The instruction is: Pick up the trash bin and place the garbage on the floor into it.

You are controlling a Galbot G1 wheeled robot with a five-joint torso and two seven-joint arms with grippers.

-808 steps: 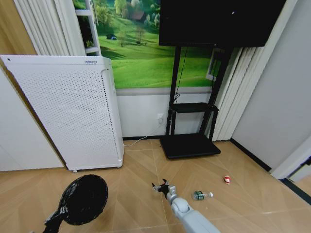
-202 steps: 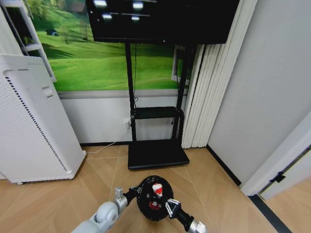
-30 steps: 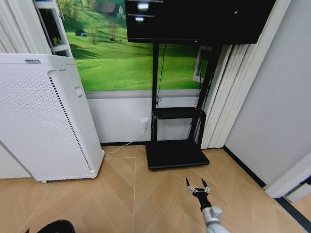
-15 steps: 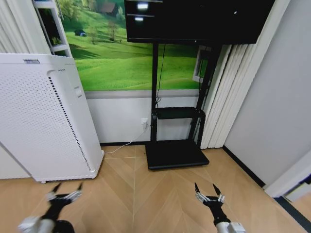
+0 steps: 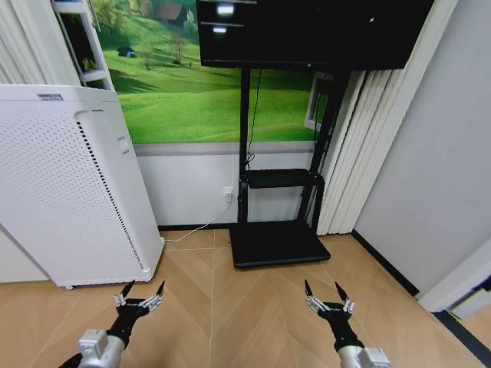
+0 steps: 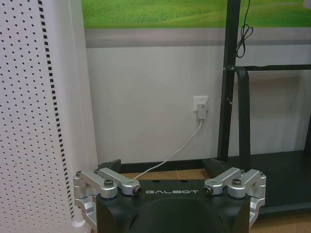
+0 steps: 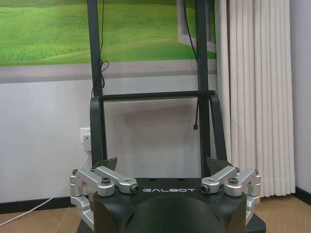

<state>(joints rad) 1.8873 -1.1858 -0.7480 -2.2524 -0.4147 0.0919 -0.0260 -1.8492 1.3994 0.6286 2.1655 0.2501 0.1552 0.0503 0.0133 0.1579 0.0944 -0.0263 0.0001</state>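
Note:
My left gripper (image 5: 140, 293) hangs low over the herringbone floor (image 5: 222, 307), open, with nothing between its fingers. At the same height to its right, my right gripper (image 5: 324, 294) is also open and empty. Seen from the left wrist, the left gripper (image 6: 160, 167) has its fingers spread wide and points at the wall. The right wrist view has the right gripper (image 7: 162, 164) spread the same way, facing the black stand. The trash bin's dark edge still shows at the bottom left; the garbage is out of view.
A tall white perforated appliance (image 5: 69, 184) stands at the left. A black TV stand with a flat base (image 5: 278, 245) is straight ahead against the wall, with a white cable (image 5: 192, 232) running to an outlet. Curtains (image 5: 357, 153) and a grey wall close the right side.
The left gripper moved up and right. The right gripper moved a long way. The dark bin rim at the bottom left edge is still partly in view.

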